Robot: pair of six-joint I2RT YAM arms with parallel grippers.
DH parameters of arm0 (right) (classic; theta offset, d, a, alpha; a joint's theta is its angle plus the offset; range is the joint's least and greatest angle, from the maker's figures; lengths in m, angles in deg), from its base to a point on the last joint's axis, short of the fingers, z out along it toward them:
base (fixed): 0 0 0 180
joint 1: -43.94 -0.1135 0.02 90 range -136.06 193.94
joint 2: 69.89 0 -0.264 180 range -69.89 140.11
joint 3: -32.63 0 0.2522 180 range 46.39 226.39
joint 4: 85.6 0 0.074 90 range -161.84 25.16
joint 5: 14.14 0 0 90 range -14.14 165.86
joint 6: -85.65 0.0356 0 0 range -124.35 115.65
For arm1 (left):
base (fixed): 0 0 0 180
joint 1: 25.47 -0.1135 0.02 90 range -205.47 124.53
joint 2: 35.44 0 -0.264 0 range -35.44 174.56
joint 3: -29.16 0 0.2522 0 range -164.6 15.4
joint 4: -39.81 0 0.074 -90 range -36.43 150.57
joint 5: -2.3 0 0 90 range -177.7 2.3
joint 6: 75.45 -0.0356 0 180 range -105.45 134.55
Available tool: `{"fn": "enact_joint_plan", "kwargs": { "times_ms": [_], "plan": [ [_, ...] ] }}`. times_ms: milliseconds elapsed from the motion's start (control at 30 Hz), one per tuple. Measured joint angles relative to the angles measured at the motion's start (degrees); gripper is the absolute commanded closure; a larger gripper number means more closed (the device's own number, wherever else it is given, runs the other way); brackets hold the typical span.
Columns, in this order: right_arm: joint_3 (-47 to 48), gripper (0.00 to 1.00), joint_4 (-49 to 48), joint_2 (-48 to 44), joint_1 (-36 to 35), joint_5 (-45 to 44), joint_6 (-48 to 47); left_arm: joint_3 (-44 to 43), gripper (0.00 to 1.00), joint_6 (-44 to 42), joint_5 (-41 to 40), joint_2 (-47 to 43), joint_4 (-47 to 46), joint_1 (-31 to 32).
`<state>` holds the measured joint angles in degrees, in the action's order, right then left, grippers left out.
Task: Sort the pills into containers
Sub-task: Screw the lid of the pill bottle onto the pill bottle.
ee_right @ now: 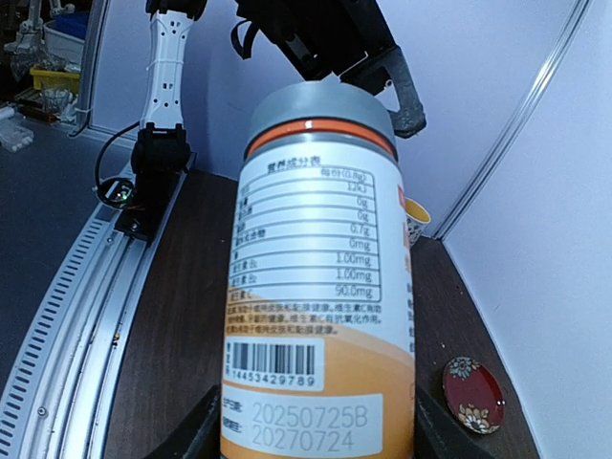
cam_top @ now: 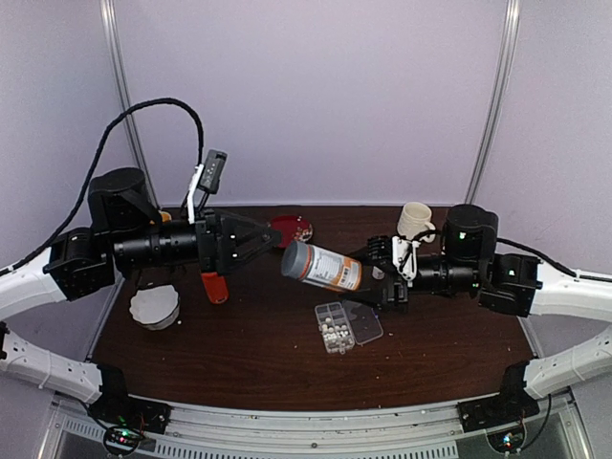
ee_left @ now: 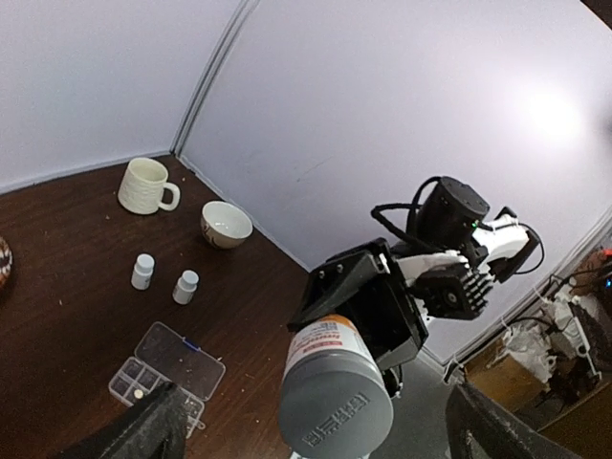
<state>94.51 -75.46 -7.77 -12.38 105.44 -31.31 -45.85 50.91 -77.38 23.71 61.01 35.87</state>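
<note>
The right end effector [cam_top: 381, 274] has its jaws partly closed around the lower body of a grey-capped bottle [cam_top: 321, 266] with an orange-and-white label. It holds the bottle in the air on its side, with the cap pointing toward the left arm. The left end effector [cam_top: 268, 244] is level with it and just short of the cap, its jaws spread wide with nothing between them. In the left wrist view the cap fills the space ahead of the two dark fingers [ee_left: 143, 430]. Below the bottle, the organizer box [cam_top: 335, 327] lies flat on the dark tabletop [cam_top: 249, 354] with its clear lid swung open to the right. The pills [cam_top: 333, 334] sit as a pale cluster in its near cells. A red plate [cam_top: 292, 229] and a cream mug [cam_top: 413, 220] stand at the far edge. A bowl [ee_left: 226, 224] and two small white bottles [ee_left: 142, 271] are near the mug. An orange bottle [cam_top: 215, 285] and a white round container [cam_top: 155, 306] stand under the left arm.
</note>
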Motion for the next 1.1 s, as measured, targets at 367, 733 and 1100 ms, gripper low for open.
{"fn": "enact_joint_plan", "kwargs": {
  "times_ms": [367, 733, 1100],
  "plan": [
    [2.21, 1.00, 1.62, 1.86, -4.33, -10.05, -6.49, 0.61, 0.04, 14.14, 0.61, 2.84, 2.12, 0.00],
    [4.11, 1.00, 3.43, 3.65, -5.11, -12.72, -7.80, 0.59, 0.30, 16.09, 3.80, 5.07, 3.37, 0.00],
    [5.81, 1.00, 5.86, 4.09, -5.33, -13.11, -7.37, -0.79, 0.87, 15.13, 4.00, 5.57, 4.66, -0.13]
  ]
}}
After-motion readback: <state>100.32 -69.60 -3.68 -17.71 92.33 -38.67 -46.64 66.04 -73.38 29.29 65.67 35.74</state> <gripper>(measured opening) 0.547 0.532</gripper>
